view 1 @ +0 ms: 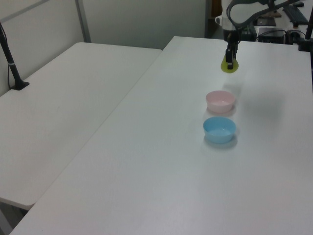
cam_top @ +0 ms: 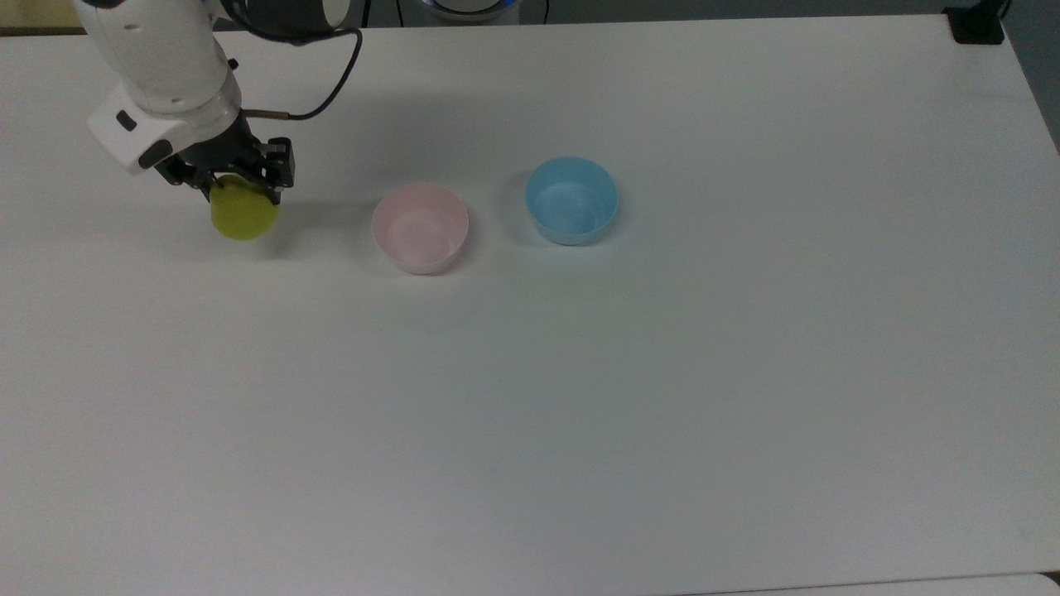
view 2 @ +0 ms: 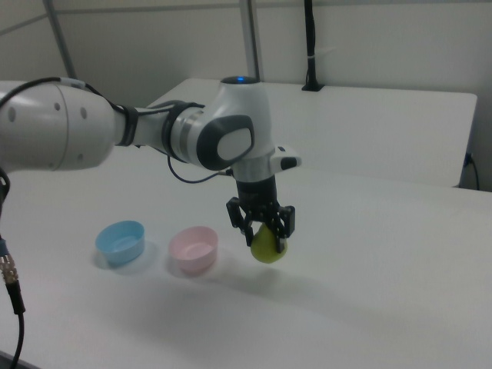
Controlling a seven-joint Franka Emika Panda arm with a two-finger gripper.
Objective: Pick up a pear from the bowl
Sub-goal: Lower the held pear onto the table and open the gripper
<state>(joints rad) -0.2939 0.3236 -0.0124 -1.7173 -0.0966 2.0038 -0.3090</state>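
I judge the pick itself to be done: the pear (cam_top: pixel 243 215) is out of the bowl (cam_top: pixel 420 228) and hangs from my gripper (cam_top: pixel 240 192), whose fingers are clamped on its upper part. In the right view the pear (view 2: pixel 268 244) sits clear of the counter (view 2: pixel 369 307), with its shadow below it on the surface, so I read it as lifted, not resting. It is well apart from the pink bowl now, off toward the top view's left edge of the counter and nearer the far edge than the near one. In the left view the gripper (view 1: pixel 228 59) holds the fruit beyond both bowls, toward the far end of the counter.

What is left, as far as I can judge, is little: keep the grip secure, and perhaps set the pear down somewhere if that is wanted, though the task only asks for the pick.

The pink bowl is empty; I see only its bare inside. The light blue bowl (cam_top: pixel 571 200) stands just beside it, toward the top view's right, and it is empty too. The two bowls do not touch.
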